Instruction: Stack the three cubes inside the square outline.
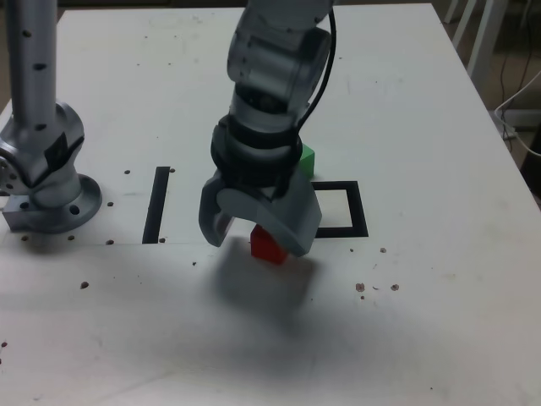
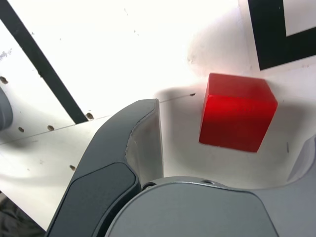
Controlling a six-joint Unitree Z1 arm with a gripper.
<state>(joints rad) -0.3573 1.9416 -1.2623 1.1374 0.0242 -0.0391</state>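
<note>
A red cube [image 1: 269, 246] [image 2: 237, 118] sits on the white table just outside the near-left corner of the square outline [image 1: 361, 210] [image 2: 276, 47] in the exterior view. My gripper [image 1: 254, 241] [image 2: 229, 126] hangs open right over it. The cube lies between the two grey fingers [image 2: 140, 140], and neither touches it. A green cube [image 1: 307, 158] peeks out behind the arm, just beyond the outline's far side. The inside of the outline holds nothing that I can see.
A straight black tape strip [image 1: 157, 203] [image 2: 44, 69] lies to the exterior view's left of the gripper. The arm's grey base [image 1: 46, 182] stands at the far left. Small screw holes dot the table [image 1: 439, 321].
</note>
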